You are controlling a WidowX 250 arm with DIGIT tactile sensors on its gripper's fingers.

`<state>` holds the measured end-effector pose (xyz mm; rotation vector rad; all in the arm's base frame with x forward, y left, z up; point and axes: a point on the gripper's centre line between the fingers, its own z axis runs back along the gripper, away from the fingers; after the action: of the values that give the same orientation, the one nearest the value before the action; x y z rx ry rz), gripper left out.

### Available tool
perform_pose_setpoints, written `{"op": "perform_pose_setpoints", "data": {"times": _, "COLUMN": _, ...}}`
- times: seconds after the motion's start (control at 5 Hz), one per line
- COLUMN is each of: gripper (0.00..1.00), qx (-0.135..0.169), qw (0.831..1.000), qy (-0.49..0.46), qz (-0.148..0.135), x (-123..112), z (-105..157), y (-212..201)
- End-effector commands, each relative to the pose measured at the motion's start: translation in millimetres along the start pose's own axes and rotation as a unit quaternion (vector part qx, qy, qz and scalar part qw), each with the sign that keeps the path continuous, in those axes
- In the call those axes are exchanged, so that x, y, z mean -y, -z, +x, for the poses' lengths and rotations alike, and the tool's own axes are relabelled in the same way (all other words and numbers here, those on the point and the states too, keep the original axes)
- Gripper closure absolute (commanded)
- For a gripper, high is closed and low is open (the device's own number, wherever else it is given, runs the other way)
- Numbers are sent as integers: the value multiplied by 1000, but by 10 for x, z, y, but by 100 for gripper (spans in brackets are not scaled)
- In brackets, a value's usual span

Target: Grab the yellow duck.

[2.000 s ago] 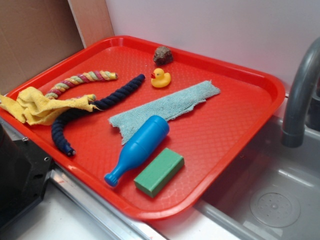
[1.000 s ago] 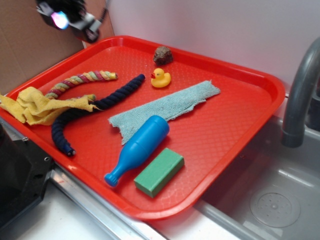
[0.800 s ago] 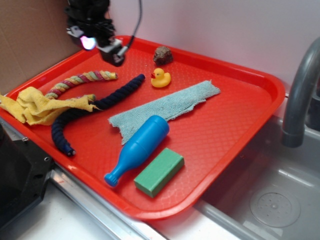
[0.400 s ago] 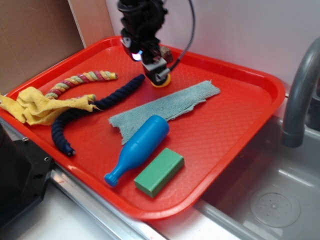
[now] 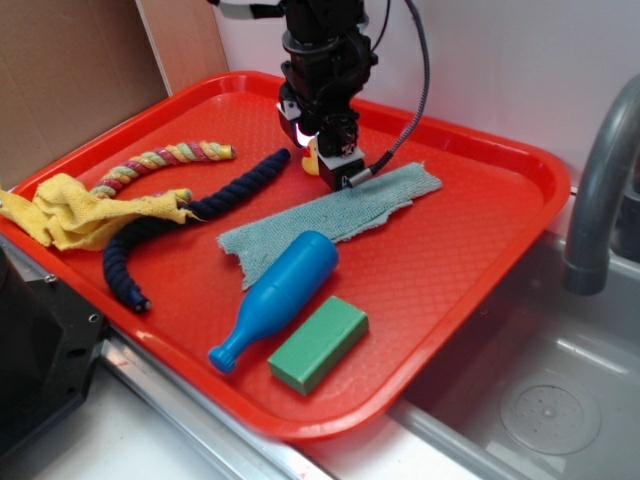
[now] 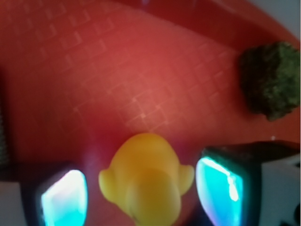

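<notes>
We saw the gripper (image 6: 141, 193) down low over the far part of the red tray (image 5: 480, 270), jaws apart with a gap on each side of the yellow duck (image 6: 143, 181); the glowing fingertips (image 6: 63, 197) flanked it left and right, not touching it as far as we could tell, so nothing was held. From the exterior view the duck (image 5: 311, 160) was mostly hidden behind the gripper (image 5: 335, 165), only a yellow sliver showing; it sat on the tray floor near the far rim, between the dark blue rope (image 5: 190, 225) and the teal cloth (image 5: 330, 215). A brown rock (image 6: 270, 80) lay beyond the duck, apart from it; in the exterior view the arm hid it. The yellow rag (image 5: 75, 212) and striped rope (image 5: 160, 162) lay at the tray's left side; the blue bottle (image 5: 278, 295) and green block (image 5: 318, 343) lay side by side toward the near edge, well apart from the duck. A grey faucet (image 5: 600, 190) stood over the sink (image 5: 540, 390) at right.
</notes>
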<state>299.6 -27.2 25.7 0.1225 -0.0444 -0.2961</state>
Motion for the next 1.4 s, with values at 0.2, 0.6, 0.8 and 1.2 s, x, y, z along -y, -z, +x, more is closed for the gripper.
{"op": "perform_pose_setpoints", "data": {"times": 0.2, "gripper": 100, "qx": 28, "qw": 994, "qy": -103, "qz": -8, "x": -17, "z": -314, "y": -568}}
{"op": "perform_pose_setpoints", "data": {"times": 0.6, "gripper": 100, "qx": 94, "qw": 966, "qy": -241, "qz": -28, "x": -206, "z": -1008, "y": -1426}}
{"op": "perform_pose_setpoints", "data": {"times": 0.8, "gripper": 0, "qx": 84, "qw": 979, "qy": -186, "qz": -5, "x": -218, "z": -856, "y": -1191}}
{"op": "perform_pose_setpoints", "data": {"times": 1.2, "gripper": 0, "qx": 68, "qw": 986, "qy": -145, "qz": -39, "x": -177, "z": -464, "y": -510}}
